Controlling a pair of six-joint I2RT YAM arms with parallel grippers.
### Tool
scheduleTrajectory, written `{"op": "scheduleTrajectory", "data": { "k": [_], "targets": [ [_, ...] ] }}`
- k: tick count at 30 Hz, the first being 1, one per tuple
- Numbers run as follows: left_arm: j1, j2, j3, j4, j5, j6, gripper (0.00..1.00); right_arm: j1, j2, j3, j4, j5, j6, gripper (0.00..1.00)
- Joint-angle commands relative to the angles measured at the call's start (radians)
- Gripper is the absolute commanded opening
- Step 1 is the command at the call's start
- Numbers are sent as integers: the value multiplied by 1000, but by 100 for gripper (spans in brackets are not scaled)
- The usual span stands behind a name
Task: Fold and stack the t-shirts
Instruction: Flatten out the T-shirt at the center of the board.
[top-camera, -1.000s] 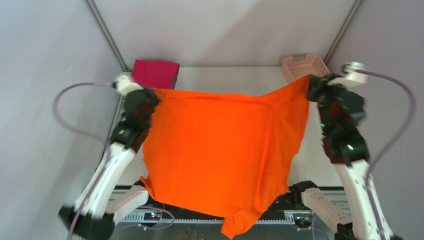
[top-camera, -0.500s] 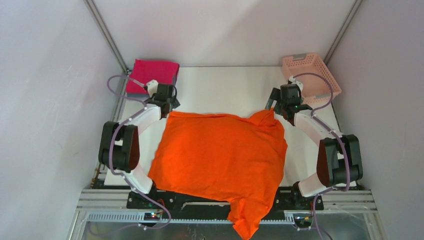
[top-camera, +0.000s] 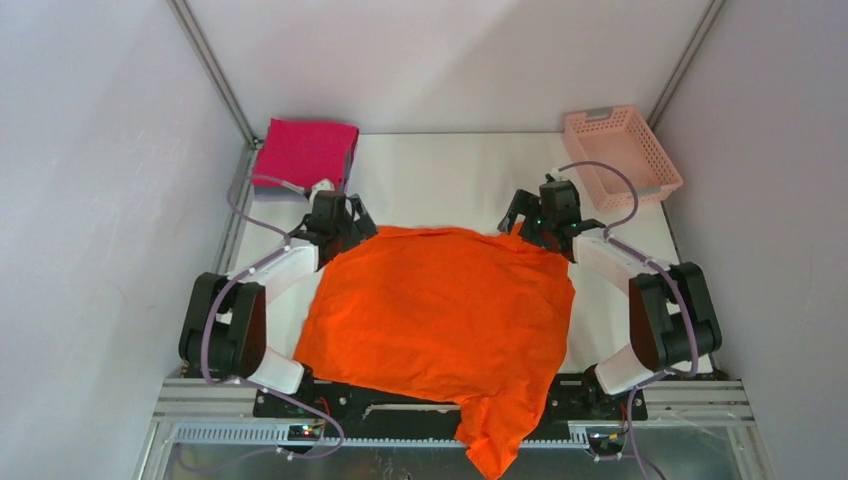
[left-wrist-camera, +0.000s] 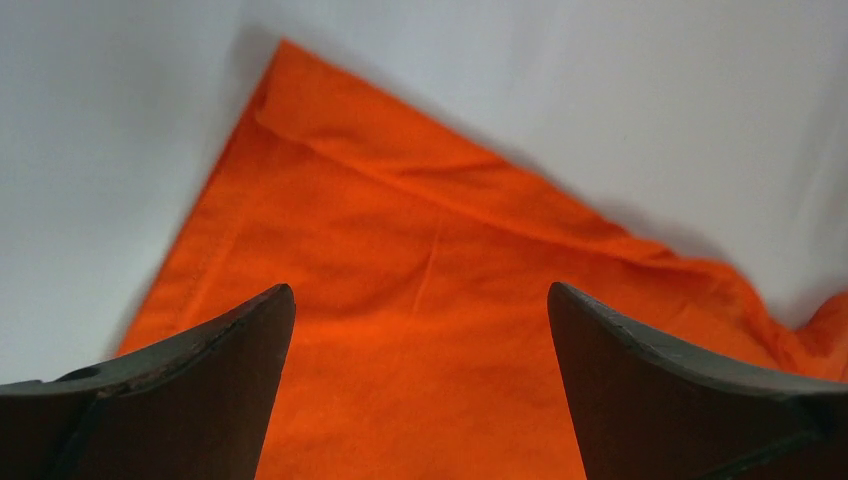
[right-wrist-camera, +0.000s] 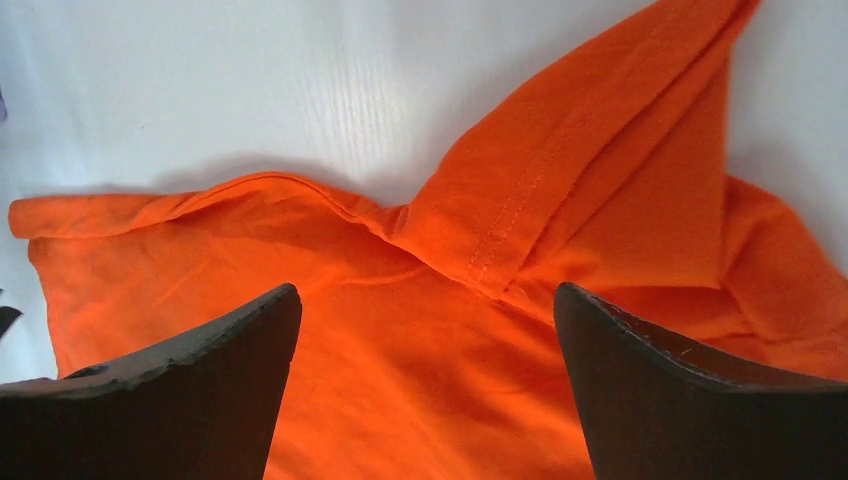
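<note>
A bright orange t-shirt (top-camera: 440, 310) lies spread on the white table, one sleeve hanging over the near edge. My left gripper (top-camera: 352, 228) hovers open over its far left corner; the left wrist view shows that corner (left-wrist-camera: 400, 260) lying flat between the spread fingers (left-wrist-camera: 420, 295). My right gripper (top-camera: 520, 222) stands open over the far right corner, where the orange cloth (right-wrist-camera: 520, 230) is folded back on itself in a flap; nothing is gripped (right-wrist-camera: 425, 295). A folded magenta-pink t-shirt (top-camera: 305, 150) rests at the far left corner of the table.
A pale pink lattice basket (top-camera: 622, 148) stands at the far right corner. White table (top-camera: 450, 180) shows between the orange shirt and the back wall. Grey walls close in on both sides.
A second ago both grippers held the orange shirt up by its corners. They lowered it onto the table, opened and let go; the shirt now lies flat.
</note>
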Motion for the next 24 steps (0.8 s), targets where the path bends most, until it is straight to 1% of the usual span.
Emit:
{"op": "scheduleTrajectory", "data": {
  "k": [1, 3, 8, 12, 16, 20, 24],
  "targets": [
    [-2, 19, -69, 96, 80, 12, 100, 8, 92, -1, 120, -77, 57, 99],
    [-1, 42, -74, 97, 87, 15, 100, 8, 135, 1, 178, -94, 68, 99],
    [2, 85, -69, 94, 74, 22, 100, 8, 202, 7, 240, -109, 74, 98],
    [4, 94, -67, 87, 48, 28, 100, 9, 260, 62, 300, -134, 71, 98],
    [6, 92, -61, 81, 34, 35, 100, 20, 345, 175, 342, -166, 100, 98],
    [6, 92, -55, 74, 21, 35, 100, 64, 425, 325, 369, -153, 132, 98],
    [6, 87, -46, 60, 11, 39, 100, 95, 526, 514, 298, -159, 148, 98]
  ]
}}
